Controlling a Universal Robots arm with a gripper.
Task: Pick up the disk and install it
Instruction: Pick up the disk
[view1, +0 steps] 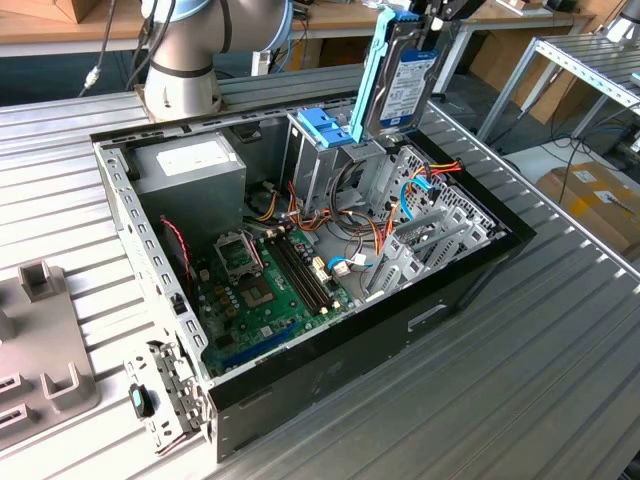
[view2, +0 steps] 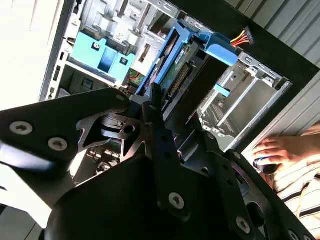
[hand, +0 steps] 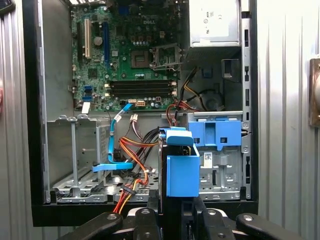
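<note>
The disk (view1: 405, 85), a grey hard drive with a white-and-blue label in a light-blue carrier rail, hangs upright above the open computer case. Its lower edge sits just over the metal drive cage (view1: 345, 165), beside the cage's blue latch (view1: 326, 126). My gripper (view1: 425, 12) is shut on the disk's upper end. In the first wrist view the disk (hand: 180, 170) appears end-on between my fingers (hand: 149, 220), next to the blue latch (hand: 220, 134). The second wrist view has the disk (view2: 172, 75) reaching down from my gripper (view2: 152, 102) into the case.
The open case (view1: 470, 275) holds a green motherboard (view1: 262, 285), a grey power supply (view1: 190, 170) and loose cables (view1: 365, 245). A second empty bay (hand: 75, 155) lies beside the cage. A person's hand (view2: 280, 150) rests outside the case. Grey fixtures (view1: 40, 335) sit at the exterior view's left.
</note>
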